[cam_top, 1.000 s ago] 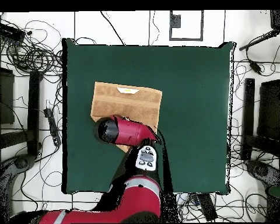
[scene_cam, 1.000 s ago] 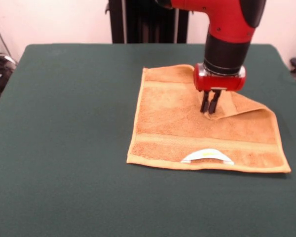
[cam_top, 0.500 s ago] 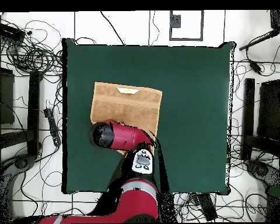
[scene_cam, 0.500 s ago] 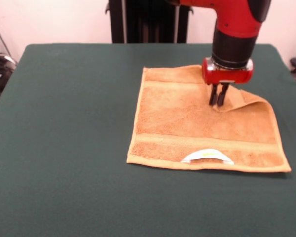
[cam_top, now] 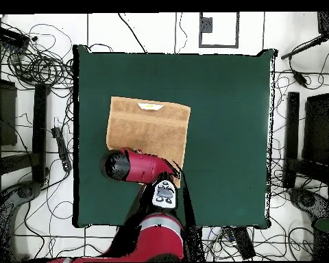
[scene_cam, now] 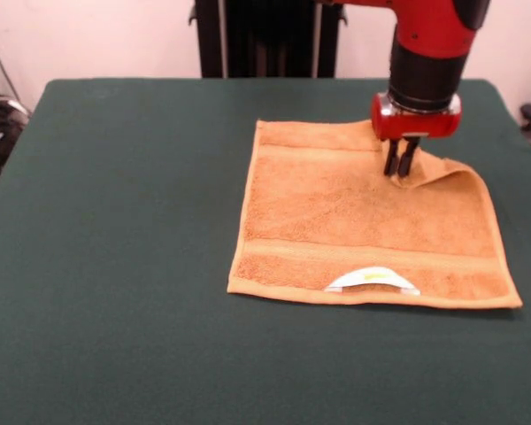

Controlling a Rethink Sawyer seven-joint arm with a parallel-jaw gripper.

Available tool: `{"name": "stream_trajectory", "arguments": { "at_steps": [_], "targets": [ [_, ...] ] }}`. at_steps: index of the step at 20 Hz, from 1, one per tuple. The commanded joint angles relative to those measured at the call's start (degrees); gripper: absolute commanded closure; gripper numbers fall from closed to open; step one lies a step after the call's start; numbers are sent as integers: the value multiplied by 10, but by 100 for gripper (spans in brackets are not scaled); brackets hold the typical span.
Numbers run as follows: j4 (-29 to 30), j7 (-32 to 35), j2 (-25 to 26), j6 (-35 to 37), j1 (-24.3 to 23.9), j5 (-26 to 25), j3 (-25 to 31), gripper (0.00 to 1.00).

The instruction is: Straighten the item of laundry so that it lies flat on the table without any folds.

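The small orange-tan terry hand towel lies on the large dark green cloth-covered table, toward the front view's right half, with its white label loop at the near edge. Most of it is spread flat; only the far right corner is folded over, forming a raised flap. The red and black arm's gripper stands upright at that flap, its two dark fingers drawn close together and apparently pinching the folded cloth. In the overhead view the arm covers the corner, so the grip cannot be confirmed there.

The towel looks light, soft and limp: it should follow a pull readily, sag from a single pinch and drag slightly on the cloth table. The best hold, I judge, is the folded corner's hem, pulled outward and low so the flap unrolls without bunching the rest.

Compared with a second ago, the gripper has travelled toward the far right corner, carrying the flap with it; the fold is now noticeably smaller and more of the towel's far band is uncovered
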Motion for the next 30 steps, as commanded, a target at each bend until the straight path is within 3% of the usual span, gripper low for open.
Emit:
{"name": "stream_trajectory", "arguments": {
  "at_steps": [1, 14, 30],
  "targets": [
    [60, 122, 25, -33, 11, 5, 78, 100],
    [104, 157, -5, -35, 37, 27, 88, 100],
    [113, 158, 3, -59, 47, 31, 92, 100]
  ]
}}
